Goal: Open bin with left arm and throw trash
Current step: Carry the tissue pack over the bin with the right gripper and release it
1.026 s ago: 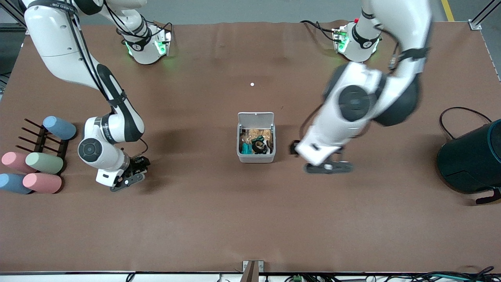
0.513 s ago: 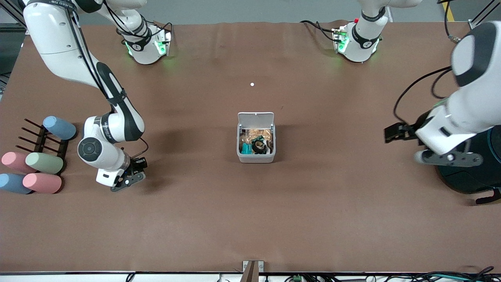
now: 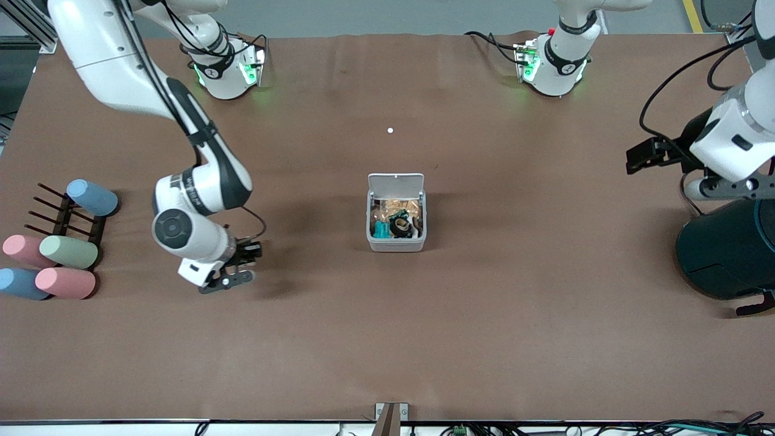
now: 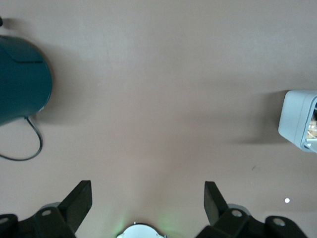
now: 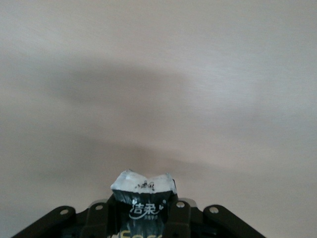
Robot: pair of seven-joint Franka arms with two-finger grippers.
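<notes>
Pastel cylinders (image 3: 66, 251) lie beside a dark rack (image 3: 63, 215) at the right arm's end of the brown counter (image 3: 387, 339). Next along, the right gripper (image 3: 233, 275) hangs low over bare counter, its jaws clamped on a black printed packet (image 5: 143, 196); white characters run across the packet in the right wrist view, too small to read with confidence. Compared with half a second earlier, this gripper has shifted toward the bin and its arm has swung with it.

At mid-counter the bin (image 3: 396, 242) stands with its flat lid (image 3: 396, 183) tipped up at the edge farther from the front camera. Inside lie crinkled tan wrapping, a teal scrap and a small black tape roll (image 3: 399, 226), unchanged from the earlier frames. A tiny white dot (image 3: 390, 130) sits on the counter farther from the camera than the bin.

Toward the left arm's end, the left gripper (image 3: 723, 188) hangs high over bare counter beside the dark teal round container (image 3: 726, 254), jaws spread wide and empty, as the left wrist view (image 4: 147, 206) shows. It has risen and drawn back toward its base since the previous frame, having swept away from the bin over the last second.
</notes>
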